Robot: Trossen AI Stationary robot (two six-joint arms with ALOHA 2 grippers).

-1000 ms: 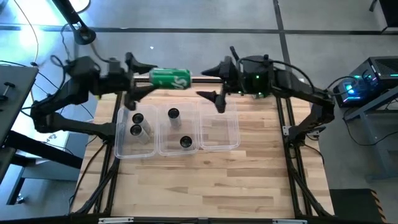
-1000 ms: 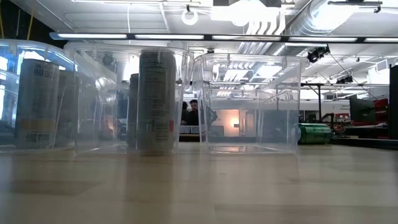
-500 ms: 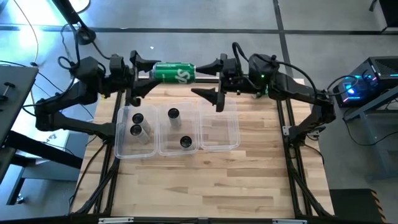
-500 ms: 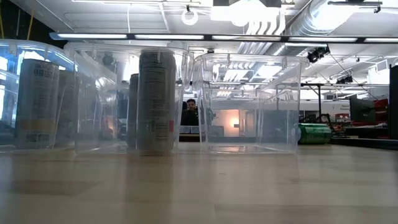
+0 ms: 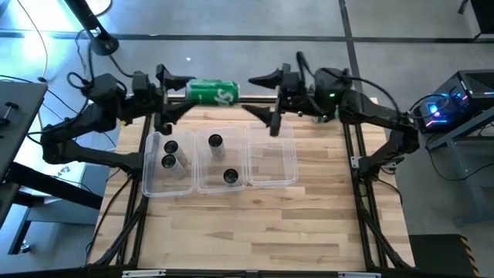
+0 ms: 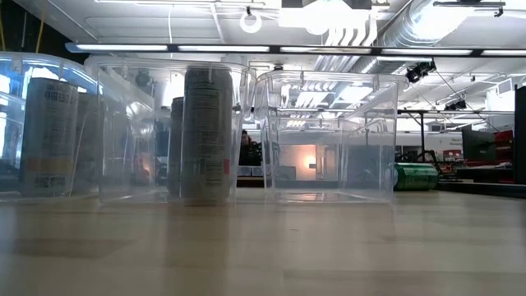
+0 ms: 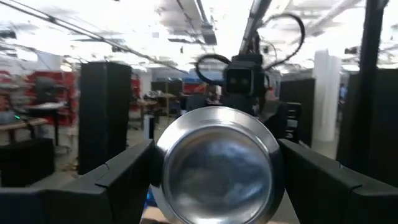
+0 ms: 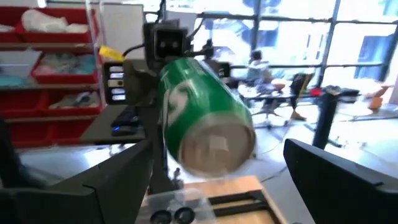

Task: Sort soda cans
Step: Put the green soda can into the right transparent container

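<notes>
Low view, nearest first — bare wooden table; on it three clear tubs in a row. Left tub: two pale silver-white cans, upright, close together. Middle tub: two pale silver-white cans, one nearer and one farther, upright, apart from each other. Right tub: nothing visible inside. Beyond the tubs, a green can lying on its side near the table's far edge.

High view, far edge of table — second green can held horizontal in the air, above the table's back edge, between the two arms. Left gripper: fingers closed against the can's sides at its left end, gripping it; the left wrist view shows the silver can end filling the space between both fingers. Right gripper: fingers spread wide, just beside the can's right end, not touching it; the right wrist view shows the can end-on between the spread fingers.

Room behind: shelving, ceiling lights, a seated person in the distance.
</notes>
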